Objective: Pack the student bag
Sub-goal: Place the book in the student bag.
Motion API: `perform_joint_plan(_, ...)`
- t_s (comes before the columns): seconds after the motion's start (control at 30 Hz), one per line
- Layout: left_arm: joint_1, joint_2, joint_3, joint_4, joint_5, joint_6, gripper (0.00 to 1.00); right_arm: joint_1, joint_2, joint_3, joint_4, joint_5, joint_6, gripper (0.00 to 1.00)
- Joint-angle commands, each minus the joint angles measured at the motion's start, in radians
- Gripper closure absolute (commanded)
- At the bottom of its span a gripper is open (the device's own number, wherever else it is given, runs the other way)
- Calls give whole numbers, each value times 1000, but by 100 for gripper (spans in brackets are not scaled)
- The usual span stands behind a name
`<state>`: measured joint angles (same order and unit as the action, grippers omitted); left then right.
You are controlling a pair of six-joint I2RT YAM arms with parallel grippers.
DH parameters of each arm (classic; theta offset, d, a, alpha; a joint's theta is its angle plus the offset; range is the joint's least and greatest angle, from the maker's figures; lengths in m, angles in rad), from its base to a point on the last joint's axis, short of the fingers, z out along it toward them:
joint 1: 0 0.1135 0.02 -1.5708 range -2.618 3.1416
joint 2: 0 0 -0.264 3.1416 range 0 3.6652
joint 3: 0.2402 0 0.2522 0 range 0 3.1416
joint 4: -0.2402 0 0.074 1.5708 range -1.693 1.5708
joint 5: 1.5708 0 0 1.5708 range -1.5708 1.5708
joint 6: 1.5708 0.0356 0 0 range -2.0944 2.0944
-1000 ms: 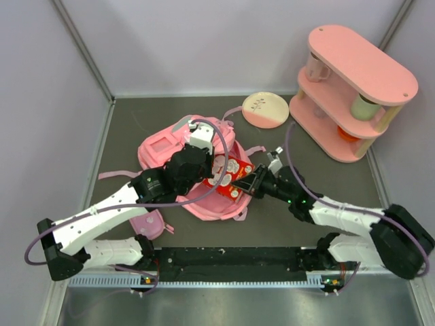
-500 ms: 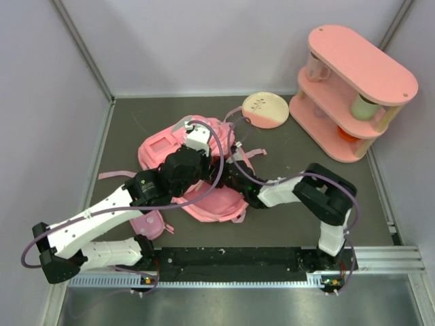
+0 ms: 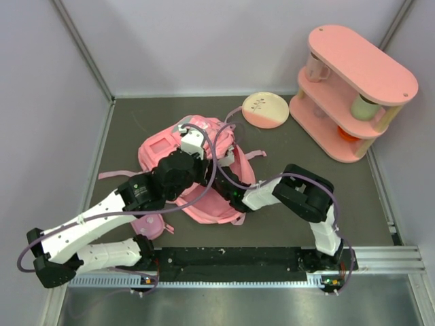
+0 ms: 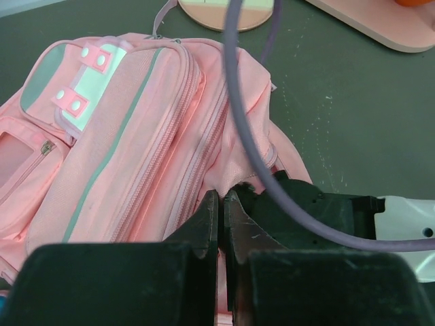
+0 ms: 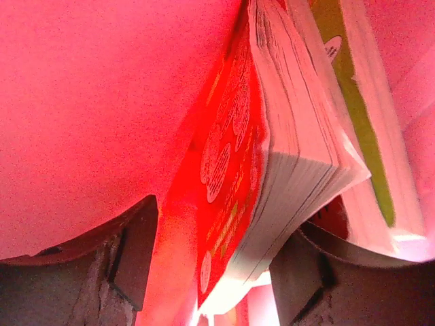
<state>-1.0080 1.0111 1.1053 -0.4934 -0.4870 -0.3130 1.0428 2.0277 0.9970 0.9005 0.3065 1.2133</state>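
The pink student bag (image 3: pixel 163 146) lies on the dark table, its white-and-mint patch (image 4: pixel 92 85) at the upper left of the left wrist view. My left gripper (image 4: pixel 221 198) is shut on a fold of the bag's pink fabric at the edge of its opening. The right arm reaches into that opening, so my right gripper (image 5: pixel 217 265) is hidden in the top view. Inside the bag its jaws stand open around a thick red-covered book (image 5: pixel 234 156), with a gap beside the left finger (image 5: pixel 132 251). A second book with a green edge (image 5: pixel 360 136) lies against it.
A pink two-tier shelf (image 3: pixel 353 88) holding cups stands at the back right. A round cream-and-pink plate (image 3: pixel 265 109) lies beside it. A small pink pouch (image 3: pixel 148 224) lies by the left arm's base. Grey walls close off the back and both sides.
The right arm has pushed the red book out of sight into the bag. Its jaws have come apart. The left gripper has kept its hold and shifted slightly left.
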Motion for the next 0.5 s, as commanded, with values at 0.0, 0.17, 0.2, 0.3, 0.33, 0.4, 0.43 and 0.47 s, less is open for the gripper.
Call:
perform_joint_plan(0.0, -1, -88, -13, 119, -27, -26, 100, 10, -70, -102, 104, 114, -14, 38)
perform_joint_plan(0.17, 2, -108, -36, 130, -38, -29, 100, 8, -75, -126, 115, 34, -8, 38)
perform_joint_plan(0.2, 2, -108, -35, 125, -38, -29, 100, 10, -72, -141, 130, 29, -5, 37)
perform_joint_plan(0.3, 2, -108, -38, 119, -38, -29, 100, 10, -90, -161, 138, 22, 2, 33)
perform_joint_plan(0.33, 2, -109, -38, 116, -35, -31, 100, 10, -99, -172, 126, 29, 2, 30)
perform_joint_plan(0.4, 2, -111, -42, 115, -36, -34, 100, 10, -119, -208, 127, 49, 8, 28)
perform_joint_plan(0.43, 2, -112, -45, 115, -36, -34, 100, 10, -141, -221, 124, 57, 9, 27)
perform_joint_plan(0.47, 2, -115, -47, 116, -38, -34, 100, 11, -152, -227, 100, 63, 5, 27)
